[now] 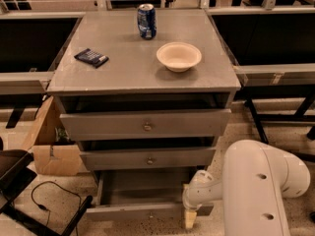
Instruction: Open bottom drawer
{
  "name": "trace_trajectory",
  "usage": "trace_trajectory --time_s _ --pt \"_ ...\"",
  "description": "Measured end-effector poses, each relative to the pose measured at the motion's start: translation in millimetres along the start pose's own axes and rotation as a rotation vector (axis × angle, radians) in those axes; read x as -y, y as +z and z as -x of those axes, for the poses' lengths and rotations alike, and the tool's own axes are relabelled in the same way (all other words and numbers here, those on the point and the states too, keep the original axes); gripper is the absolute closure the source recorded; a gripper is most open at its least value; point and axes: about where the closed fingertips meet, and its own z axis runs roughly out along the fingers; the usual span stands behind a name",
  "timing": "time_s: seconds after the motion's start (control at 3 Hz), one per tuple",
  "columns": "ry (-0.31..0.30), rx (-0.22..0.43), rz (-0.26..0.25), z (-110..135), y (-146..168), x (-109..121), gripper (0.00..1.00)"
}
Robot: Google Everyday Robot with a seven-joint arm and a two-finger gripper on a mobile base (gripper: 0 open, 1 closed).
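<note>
The grey cabinet [142, 70] has three drawers. The bottom drawer [142, 212] stands pulled out toward me, its inside showing and bare. Its front panel is low at the floor, and I cannot make out its knob. The two drawers above it, each with a brass knob [147, 127], stand slightly out. My white arm [261, 191] comes in from the lower right. My gripper [189, 219] points down at the right end of the bottom drawer's front, touching or just in front of it.
On the cabinet top stand a blue can [146, 20], a white bowl [178, 56] and a dark packet [91, 57]. A cardboard box [49, 146] sits at the left, with a black cable [44, 200] and a black frame [15, 178] on the floor. Dark benches flank both sides.
</note>
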Motion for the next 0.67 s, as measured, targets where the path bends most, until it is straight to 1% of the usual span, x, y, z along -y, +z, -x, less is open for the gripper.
trace_trajectory --time_s 0.33,0.67 --pt "0.012 0.008 0.01 1.5 0.4 -0.9 0.0" --pt "0.009 0.006 0.01 1.4 0.5 -1.6 0.15"
